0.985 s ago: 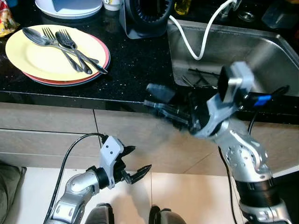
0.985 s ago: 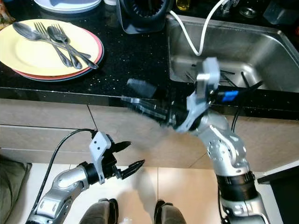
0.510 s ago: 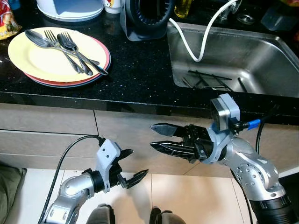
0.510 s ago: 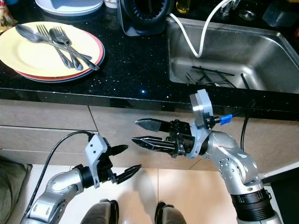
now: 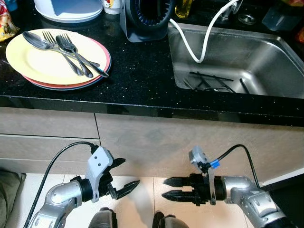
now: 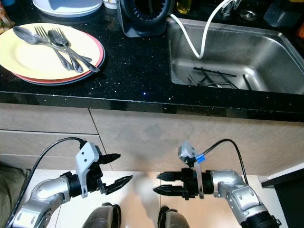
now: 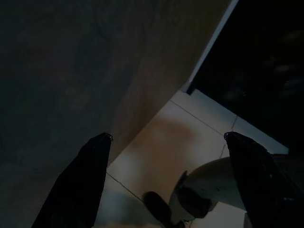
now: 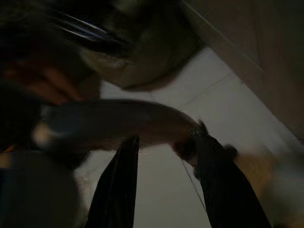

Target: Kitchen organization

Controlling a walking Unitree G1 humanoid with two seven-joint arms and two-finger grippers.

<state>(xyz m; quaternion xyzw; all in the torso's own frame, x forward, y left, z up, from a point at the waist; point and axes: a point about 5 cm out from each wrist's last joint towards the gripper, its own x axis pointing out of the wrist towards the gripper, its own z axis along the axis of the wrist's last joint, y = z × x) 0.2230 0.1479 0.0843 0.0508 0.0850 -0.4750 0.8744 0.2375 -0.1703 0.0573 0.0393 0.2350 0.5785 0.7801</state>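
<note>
Black countertop (image 5: 137,71) — forks (image 5: 71,50) on plate (image 5: 33,61)

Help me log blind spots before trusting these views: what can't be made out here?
- White appliance, left eye view: cut off by the top edge.
- Black appliance: top cut off too, type unclear.
- Sink: right part runs off the edge; dark utensils in it too thin to identify.
- Right wrist view: dark and motion-blurred; shapes beyond the right tool unreadable.
- Left wrist view: the dark opening is in shadow.
</note>
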